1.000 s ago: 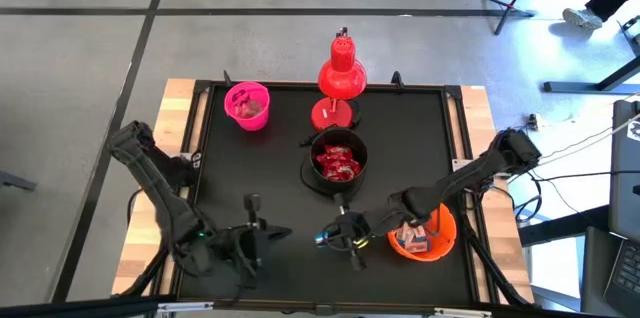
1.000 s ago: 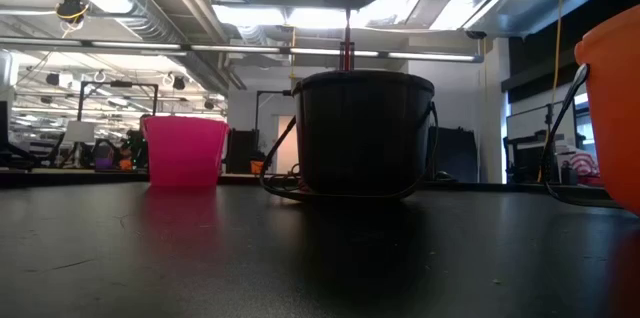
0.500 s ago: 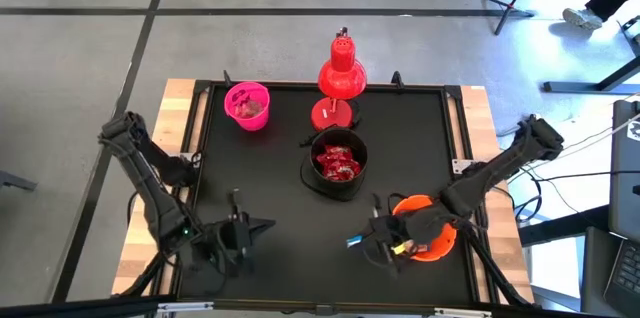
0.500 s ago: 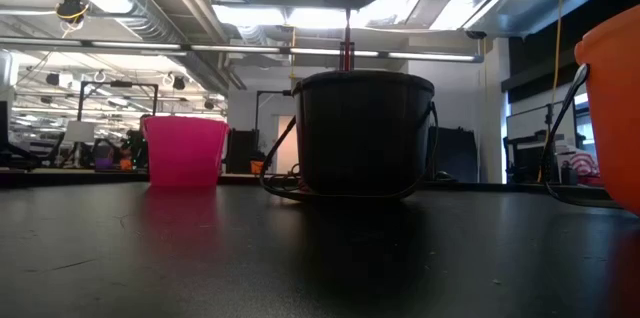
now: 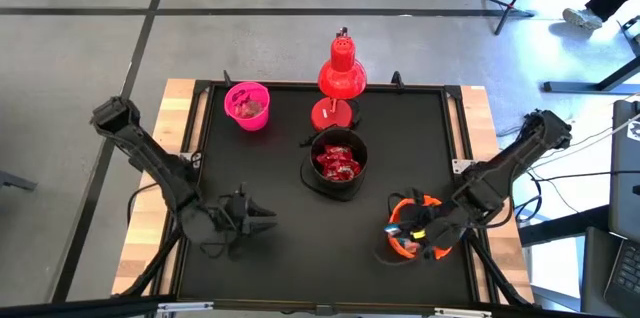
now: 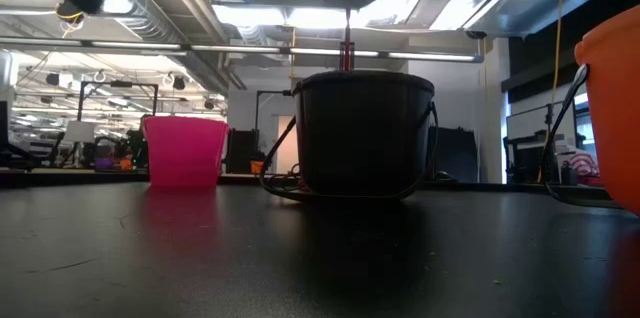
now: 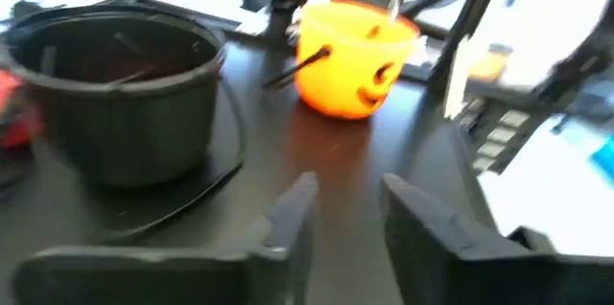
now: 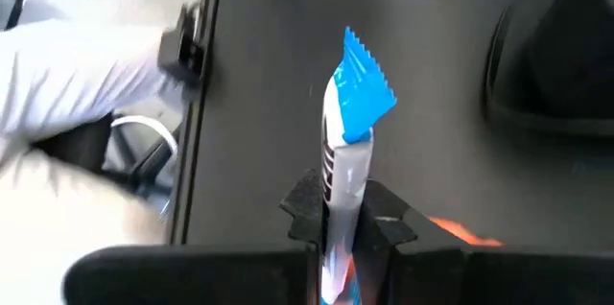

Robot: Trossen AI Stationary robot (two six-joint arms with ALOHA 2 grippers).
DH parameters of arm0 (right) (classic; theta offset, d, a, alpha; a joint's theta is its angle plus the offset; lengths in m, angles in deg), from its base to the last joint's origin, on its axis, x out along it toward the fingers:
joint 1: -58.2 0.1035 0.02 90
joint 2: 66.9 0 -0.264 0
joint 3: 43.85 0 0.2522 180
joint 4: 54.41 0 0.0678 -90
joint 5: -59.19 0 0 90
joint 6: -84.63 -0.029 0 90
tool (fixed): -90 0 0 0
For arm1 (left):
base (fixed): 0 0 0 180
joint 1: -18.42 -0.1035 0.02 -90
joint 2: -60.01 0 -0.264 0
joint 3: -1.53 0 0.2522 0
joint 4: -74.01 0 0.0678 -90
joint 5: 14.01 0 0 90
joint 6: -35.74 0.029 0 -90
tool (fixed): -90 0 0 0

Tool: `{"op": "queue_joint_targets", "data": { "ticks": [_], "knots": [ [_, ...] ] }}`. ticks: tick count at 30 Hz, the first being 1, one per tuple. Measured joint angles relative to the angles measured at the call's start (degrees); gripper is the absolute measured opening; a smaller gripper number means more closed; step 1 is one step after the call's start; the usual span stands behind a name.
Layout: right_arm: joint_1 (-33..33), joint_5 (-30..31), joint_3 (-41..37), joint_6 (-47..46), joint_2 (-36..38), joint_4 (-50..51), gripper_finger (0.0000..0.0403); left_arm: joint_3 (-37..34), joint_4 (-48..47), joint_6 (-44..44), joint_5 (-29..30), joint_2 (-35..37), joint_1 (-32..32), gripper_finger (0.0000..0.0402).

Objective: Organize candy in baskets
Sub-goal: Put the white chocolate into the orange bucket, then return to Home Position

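My right gripper [image 8: 343,211] is shut on a white-and-blue wrapped candy [image 8: 353,104] and hangs over the near-left rim of the orange basket [image 5: 418,243], which stands at the table's near right. My left gripper [image 7: 345,204] is open and touches nothing; it hovers at the near left [image 5: 255,220], pointing toward the black basket [image 7: 115,84] and orange basket [image 7: 355,56]. The black basket [image 5: 338,163] at the table's middle holds red candy. The pink basket [image 5: 247,106] stands at the far left with a few dull sweets inside. My right gripper pinches the candy between its two fingers by the white lower part of the wrapper [image 8: 347,175]. The blue serrated end [image 8: 365,70] sticks out straight beyond the fingertips. The candy is lifted clear of the table; its rear end is hidden between the fingers.
A red desk lamp [image 5: 341,73] stands on its round base behind the black basket. A black cord [image 7: 192,195] loops on the dark table top around the black basket. In the low view the pink basket [image 6: 185,150], black basket [image 6: 365,133] and orange basket [image 6: 612,108] stand in a row.
My right gripper has carried the candy from the table's near middle toward the right, ending over the orange basket's rim, staying shut on it. My left arm has shifted only slightly and its gripper has stayed at the table's near left.
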Motion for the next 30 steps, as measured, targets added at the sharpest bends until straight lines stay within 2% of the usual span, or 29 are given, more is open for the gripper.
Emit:
{"op": "queue_joint_targets", "data": {
  "ticks": [4, 7, 11, 15, 22, 25, 27, 30],
  "knots": [
    [2.23, -1.98, 0.0, -5.56, 2.32, 4.55, 0.0019, -5.58, 14.42, 4.04, -4.8, 0.09, -3.39, 0.0165],
    [4.12, -1.05, 0.0, -9.97, 4.05, 9.46, 0.0024, -7.2, 16.97, 3.51, -6.51, 0.09, -5.83, 0.0205],
    [6.02, 3.37, 0.0, -20.35, 4.71, 22.47, 0.0039, -7.29, 17.38, 3.38, -9.22, 0.09, -8.01, 0.0237],
    [6.56, 3.72, 0.0, -27.51, 4.71, 29.61, 0.0067, -7.29, 18.55, 3.44, -9.95, 0.09, -8.87, 0.0244],
    [6.52, 1.25, 0.0, -27.66, 4.68, 26.02, 0.0152, -7.29, 18.56, 3.87, -11.42, 0.07, -9.82, 0.024],
    [6.52, 1.98, 0.0, -26.54, 4.8, 26.02, 0.0183, -7.29, 18.81, 5.27, -10.91, 0.09, -10.23, 0.024],
    [6.52, 5.86, 0.0, -24.63, 5.09, 25.97, 0.0191, -7.29, 18.74, 6.98, -11.04, 0.54, -10.8, 0.0239],
    [6.94, 17.84, 0.0, -20.51, 6.18, 26.12, 0.0189, -7.29, 18.56, 12.39, -13.83, 2.27, -12.29, 0.0232]
  ]
}}
